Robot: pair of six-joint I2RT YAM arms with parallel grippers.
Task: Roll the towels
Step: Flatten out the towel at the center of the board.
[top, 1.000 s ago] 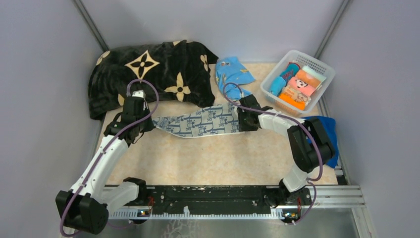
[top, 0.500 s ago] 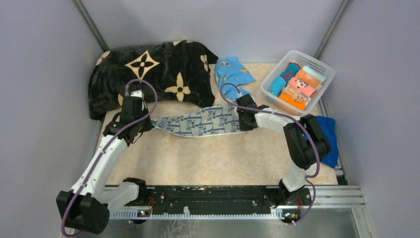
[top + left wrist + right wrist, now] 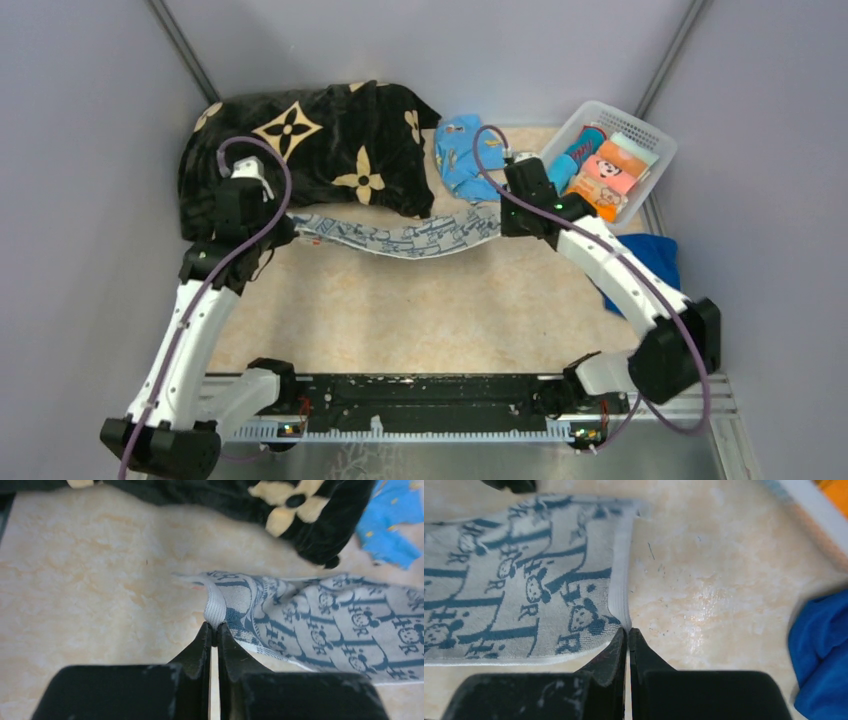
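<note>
The white towel with dark-blue print [image 3: 400, 237] hangs as a long strip across the back half of the worktop [image 3: 420, 310], stretched between the 2 arms and sagging in the middle. Whether that sagging middle touches the surface cannot be told. Its far edge lies just beside the black blanket [image 3: 310, 150].

The left end effector [image 3: 272, 224] is clenched on the towel's left end; its wrist view shows the jaws pinched onto a bunched fold of hem [image 3: 213, 627]. The right end effector [image 3: 500, 215] is clenched on the opposite end, its jaws closed on the white hem near a corner [image 3: 626, 630].

The other 2 towels are not in hand. The turquoise towel [image 3: 462, 150] lies crumpled at the back, between the blanket and the white basket [image 3: 668, 148], which holds several bright items. The royal-blue towel [image 3: 655, 255] lies at the right edge, partly under the right arm.

The step in hand looks like the straightening of the printed towel before any roll is begun; it is not yet rolled. The next move probably calls for both arms to bring the strip toward the bare worktop in front, lower it evenly so it lies flat without creases, and then let go of 1 end so rolling can start from a short edge. Uneven tension could twist it.
</note>
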